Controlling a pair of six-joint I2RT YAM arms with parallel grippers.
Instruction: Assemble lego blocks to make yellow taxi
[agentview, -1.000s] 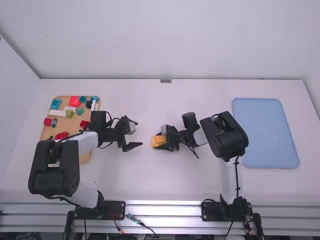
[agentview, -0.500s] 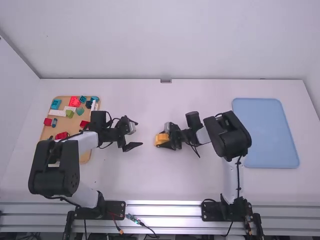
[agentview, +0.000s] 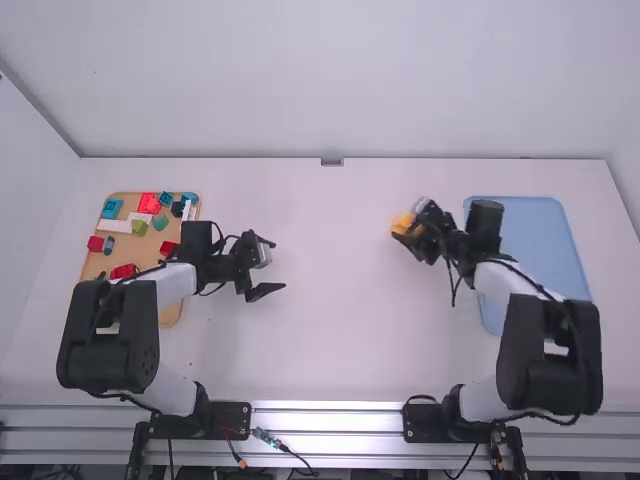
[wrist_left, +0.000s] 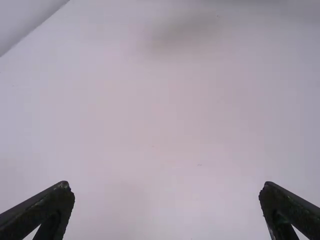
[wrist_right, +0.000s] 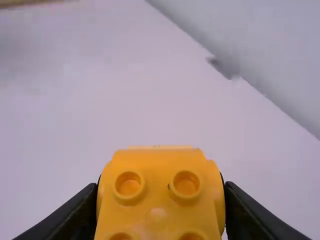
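My right gripper (agentview: 408, 236) is at the right of the table's middle, just left of the blue tray, shut on the yellow block piece (agentview: 402, 223). In the right wrist view the yellow block piece (wrist_right: 156, 192) shows its round studs between the two fingers of the right gripper (wrist_right: 160, 205). My left gripper (agentview: 277, 268) stands open over the table, right of the wooden board, with nothing in it. The left wrist view has the left gripper (wrist_left: 166, 192) with its fingers wide apart above bare white table.
At the left, partly under the left arm, lies a wooden board (agentview: 122, 250) with red, teal, white and green blocks. A blue tray (agentview: 540, 240) lies at the right, the right arm over its near left part.
The right arm has swung from the table's middle to the right and slightly away from the camera, carrying the yellow piece. The left arm has kept still.
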